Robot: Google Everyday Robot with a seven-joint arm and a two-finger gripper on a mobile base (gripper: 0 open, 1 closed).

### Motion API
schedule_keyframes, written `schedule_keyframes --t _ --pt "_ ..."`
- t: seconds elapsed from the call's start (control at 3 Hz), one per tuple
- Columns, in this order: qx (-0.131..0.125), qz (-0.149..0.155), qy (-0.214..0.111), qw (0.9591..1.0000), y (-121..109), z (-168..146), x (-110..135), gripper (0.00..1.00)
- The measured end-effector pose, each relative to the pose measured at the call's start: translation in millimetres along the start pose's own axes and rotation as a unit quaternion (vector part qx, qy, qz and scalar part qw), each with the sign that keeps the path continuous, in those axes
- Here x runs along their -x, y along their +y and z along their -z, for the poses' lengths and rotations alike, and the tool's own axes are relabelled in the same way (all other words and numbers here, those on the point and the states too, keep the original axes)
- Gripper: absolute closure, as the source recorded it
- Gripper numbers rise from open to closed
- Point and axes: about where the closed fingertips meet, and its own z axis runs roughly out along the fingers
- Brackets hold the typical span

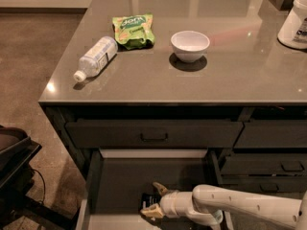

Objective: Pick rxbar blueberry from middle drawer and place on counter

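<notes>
- The open middle drawer [120, 178] sits low in the cabinet front, under a closed drawer.
- A white arm [240, 206] reaches in from the right; its tool [154, 199] is down inside the drawer.
- The tool's two tan fingers [159, 188] stand apart, the dark rxbar blueberry [146, 203] between them on the drawer floor.
- Above, the desk [216, 80] holds a water bottle [96, 57] lying on its side, a green pouch [133, 30] and a white bowl [190, 45].
</notes>
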Motion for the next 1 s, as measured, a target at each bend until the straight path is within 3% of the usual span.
schedule_keyframes --t 0.67,1.0 --pt "0.0 0.0 0.0 1.0 0.0 0.0 0.0 0.88" --pt "0.0 0.0 0.0 1.0 0.0 0.0 0.0 1.0"
